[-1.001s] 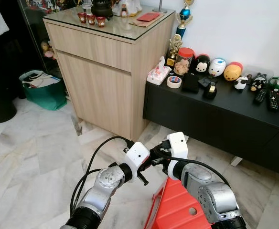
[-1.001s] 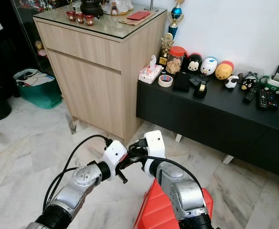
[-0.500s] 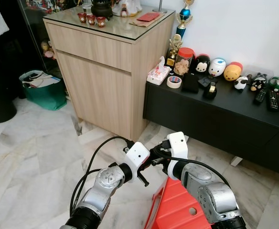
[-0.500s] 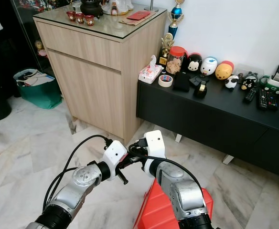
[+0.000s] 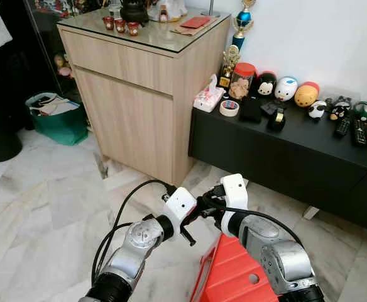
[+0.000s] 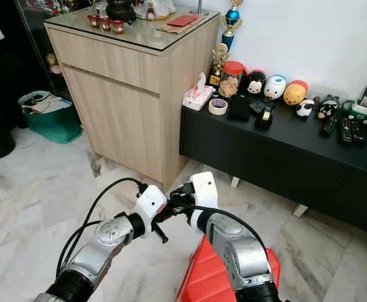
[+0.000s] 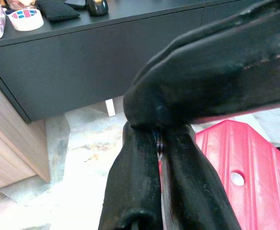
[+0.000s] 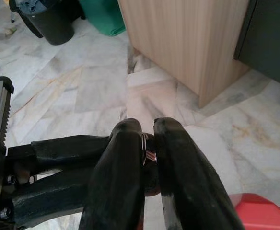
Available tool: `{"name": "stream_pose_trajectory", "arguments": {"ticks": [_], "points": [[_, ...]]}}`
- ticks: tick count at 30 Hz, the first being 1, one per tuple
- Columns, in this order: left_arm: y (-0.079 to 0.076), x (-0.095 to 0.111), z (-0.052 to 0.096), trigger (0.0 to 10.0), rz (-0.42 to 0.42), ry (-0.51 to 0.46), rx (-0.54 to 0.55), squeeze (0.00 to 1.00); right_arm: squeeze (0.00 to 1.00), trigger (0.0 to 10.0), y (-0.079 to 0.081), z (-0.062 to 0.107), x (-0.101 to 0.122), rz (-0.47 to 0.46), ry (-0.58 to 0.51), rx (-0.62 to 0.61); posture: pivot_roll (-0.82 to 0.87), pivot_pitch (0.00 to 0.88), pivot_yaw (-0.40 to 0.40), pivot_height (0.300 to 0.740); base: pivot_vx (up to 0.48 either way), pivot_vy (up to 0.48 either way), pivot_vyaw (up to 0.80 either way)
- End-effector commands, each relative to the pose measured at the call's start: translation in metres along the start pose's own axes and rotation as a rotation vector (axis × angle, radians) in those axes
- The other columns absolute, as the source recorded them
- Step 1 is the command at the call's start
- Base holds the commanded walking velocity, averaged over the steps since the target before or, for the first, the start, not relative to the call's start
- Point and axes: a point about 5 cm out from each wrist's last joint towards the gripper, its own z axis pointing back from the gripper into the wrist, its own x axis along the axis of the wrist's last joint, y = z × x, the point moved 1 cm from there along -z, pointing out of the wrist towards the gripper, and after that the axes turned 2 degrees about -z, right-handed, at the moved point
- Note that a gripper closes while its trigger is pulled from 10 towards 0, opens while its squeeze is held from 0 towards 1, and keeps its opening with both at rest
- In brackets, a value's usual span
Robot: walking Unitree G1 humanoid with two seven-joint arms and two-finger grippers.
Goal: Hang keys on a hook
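While I can make out a sliver of metal ring, the keys (image 8: 148, 152), pinched between the right gripper's (image 8: 147, 136) jaws in the right wrist view, it is too small to say more than that it is a thin, striped ring. Those jaws are nearly closed on it, with the left gripper's black fingers (image 8: 73, 146) crossing just beneath, touching or almost so.

From the left wrist view, the left gripper (image 7: 157, 143) has its jaws pressed together with barely a slit between them; a glint sits in that slit, but I cannot tell whether it grips the ring too.

Against the frames from a second ago, nothing has shifted apart from a slight nudge at the right wrist in the head views: both grippers stay met in front of the chest. I judge that as a hand-over or regrasp in mid-air, with the hanging not yet begun.

Head views give what the wrists cannot: the two wrists meeting above a red stool (image 5: 234, 277), the wooden cabinet (image 5: 133, 94) ahead, and the black low worktop (image 5: 296, 135) carrying toys, remotes and a tape roll (image 5: 229, 108). I see no hook in any of them. Only the wrist cameras reveal the ring itself.
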Motion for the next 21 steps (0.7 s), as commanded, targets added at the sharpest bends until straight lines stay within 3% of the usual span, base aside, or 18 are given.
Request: {"name": "stream_pose_trajectory", "arguments": {"ticks": [1,2,4,5,11,12,13,14,17,18,19,21], "points": [[-0.003,0.002,-0.002,0.0,-0.013,-0.006,-0.023,0.00,0.96,10.0,-0.006,0.000,0.008,-0.004,-0.052,-0.045,0.01,0.000,-0.055,0.737,0.000,0.000,0.00],[-0.003,0.002,-0.002,0.0,-0.013,-0.006,-0.023,0.00,0.24,10.0,-0.006,0.000,0.010,-0.004,-0.065,-0.047,0.01,0.000,-0.055,0.737,0.000,0.000,0.00],[-0.003,0.002,-0.002,0.0,-0.013,-0.005,-0.023,0.00,0.24,10.0,-0.006,0.000,0.011,-0.005,-0.073,-0.047,0.01,0.000,-0.055,0.737,0.000,0.000,0.00],[-0.003,0.002,-0.002,0.0,-0.015,-0.003,-0.024,0.00,0.00,10.0,-0.007,0.000,0.014,-0.017,-0.091,-0.055,0.01,0.000,-0.056,0.737,0.000,0.000,0.00],[-0.005,-0.001,-0.002,0.0,-0.026,0.012,-0.042,0.00,0.00,10.0,-0.011,0.001,0.030,-0.080,-0.184,-0.072,0.01,0.000,-0.054,0.737,0.000,0.000,0.00],[-0.005,-0.001,-0.002,0.0,-0.027,0.013,-0.043,0.00,0.64,10.0,-0.010,0.001,0.030,-0.083,-0.184,-0.067,0.01,0.000,-0.054,0.737,0.000,0.000,0.00],[-0.005,-0.001,-0.002,0.0,-0.028,0.013,-0.044,0.00,0.77,10.0,-0.010,0.001,0.030,-0.082,-0.182,-0.065,0.01,0.000,-0.054,0.737,0.000,0.000,0.00],[-0.006,-0.001,-0.002,0.0,-0.030,0.016,-0.044,0.00,1.00,10.0,-0.010,0.001,0.031,-0.074,-0.184,-0.065,0.01,0.000,-0.054,0.737,0.000,0.000,0.00],[-0.005,-0.002,-0.002,0.0,-0.033,0.023,-0.037,0.00,0.98,10.0,-0.012,0.002,0.033,-0.065,-0.202,-0.089,0.01,0.000,-0.054,0.737,0.000,0.000,0.00],[-0.004,-0.002,-0.001,0.0,-0.038,0.027,-0.031,0.00,0.61,10.0,-0.015,0.003,0.034,-0.063,-0.208,-0.103,0.01,0.000,-0.054,0.737,0.000,0.000,0.00],[-0.002,-0.003,-0.001,0.0,-0.044,0.032,-0.020,0.00,0.02,10.0,-0.019,0.003,0.036,-0.058,-0.216,-0.121,0.01,0.000,-0.053,0.737,0.000,0.000,0.00],[0.004,-0.004,0.000,0.0,-0.054,0.045,0.022,0.00,0.00,10.0,-0.031,0.007,0.038,-0.053,-0.231,-0.173,0.01,0.000,-0.051,0.737,0.000,0.000,0.00]]}}
